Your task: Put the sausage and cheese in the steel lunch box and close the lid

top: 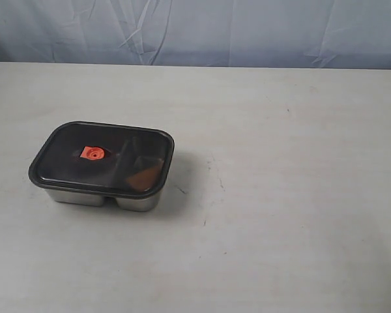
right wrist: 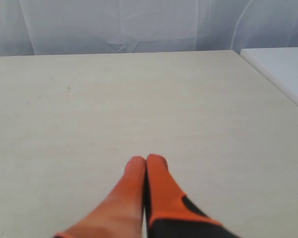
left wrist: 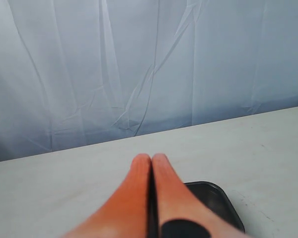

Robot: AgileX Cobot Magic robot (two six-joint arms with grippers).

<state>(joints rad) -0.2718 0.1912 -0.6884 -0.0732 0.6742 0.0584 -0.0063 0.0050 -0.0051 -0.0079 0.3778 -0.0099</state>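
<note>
The lid (top: 101, 158) is seen lying flat on the steel lunch box (top: 138, 201), its rim lined up with the box all round, so the closing step is judged done or nearly done. If a final press is wanted, it would best be given evenly from above, near the orange valve tab (top: 91, 153), so that no corner is left raised.

The lid is dark and translucent. An orange-brown shape, taken to be the cheese (top: 145, 176), is glimpsed through it in the smaller compartment. The sausage cannot be made out.

The box is placed on the left part of the pale table (top: 280, 195). The left gripper (left wrist: 149, 159) is held high, back on the near side of the box, and the right gripper (right wrist: 145, 161) above bare table. On both, the fingers are pressed together with nothing between them.
</note>
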